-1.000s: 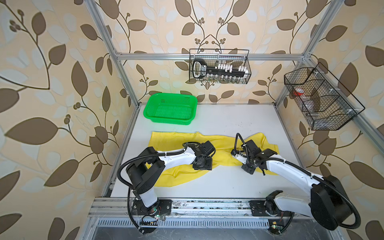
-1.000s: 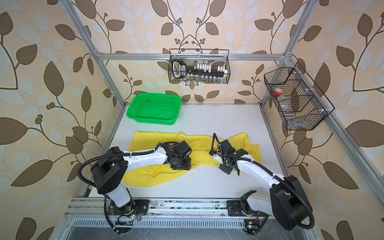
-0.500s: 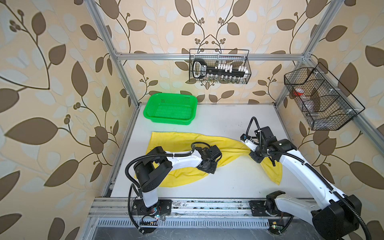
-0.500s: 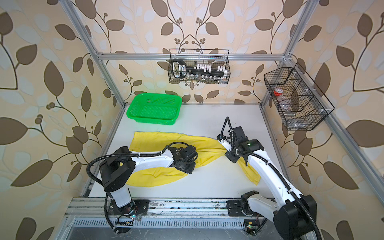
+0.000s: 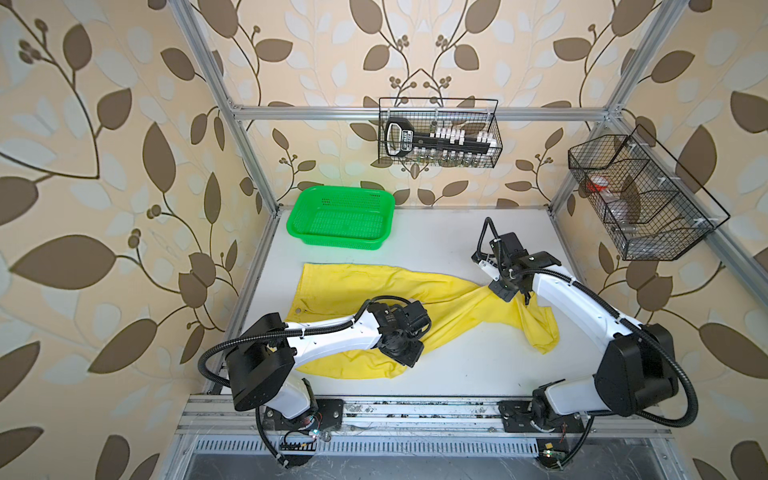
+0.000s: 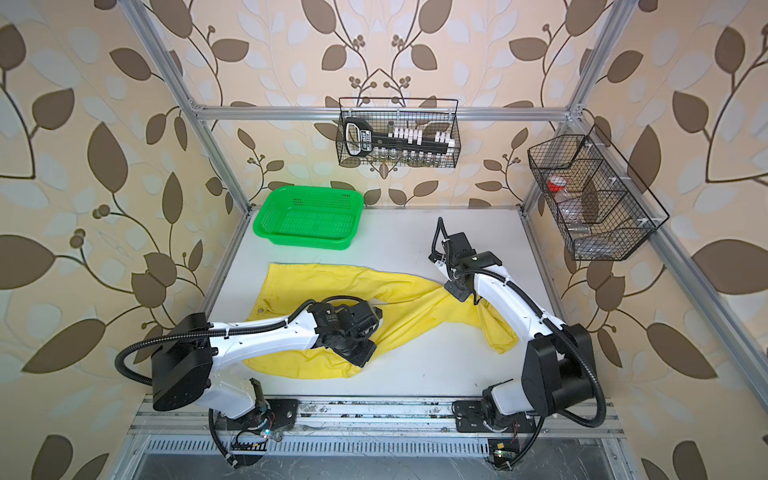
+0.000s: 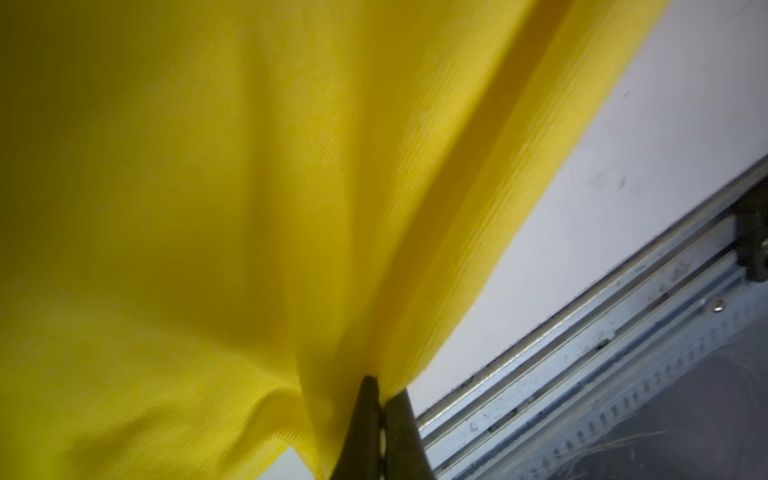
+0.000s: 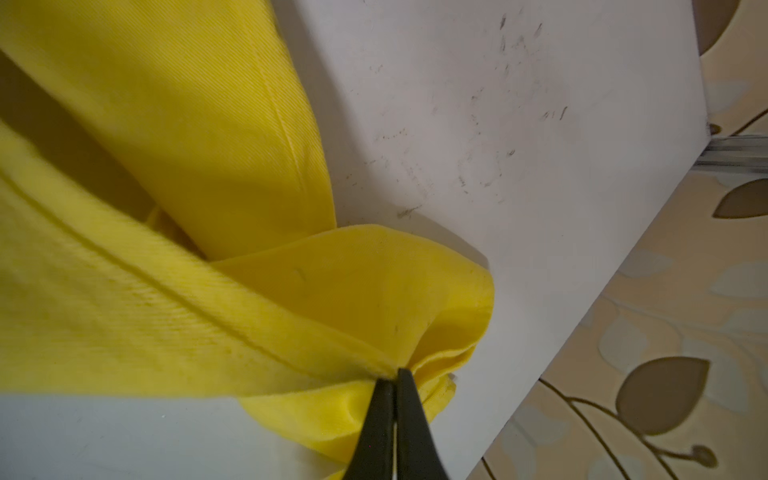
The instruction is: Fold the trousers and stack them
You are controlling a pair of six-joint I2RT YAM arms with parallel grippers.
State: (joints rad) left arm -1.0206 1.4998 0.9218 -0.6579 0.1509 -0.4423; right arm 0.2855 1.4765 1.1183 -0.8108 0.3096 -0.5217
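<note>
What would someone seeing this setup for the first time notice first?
The bright yellow trousers sprawled across the white table stand out first. The left claw is pinched shut on the fabric near the front, and the right claw is shut on a bunched leg on the right. A green basket sits at the back left.

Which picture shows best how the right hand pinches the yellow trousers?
The right wrist view: close up, the right hand is shut on the trousers' bunched edge. Both top views show it small, from above. The left wrist view misses it.
</note>
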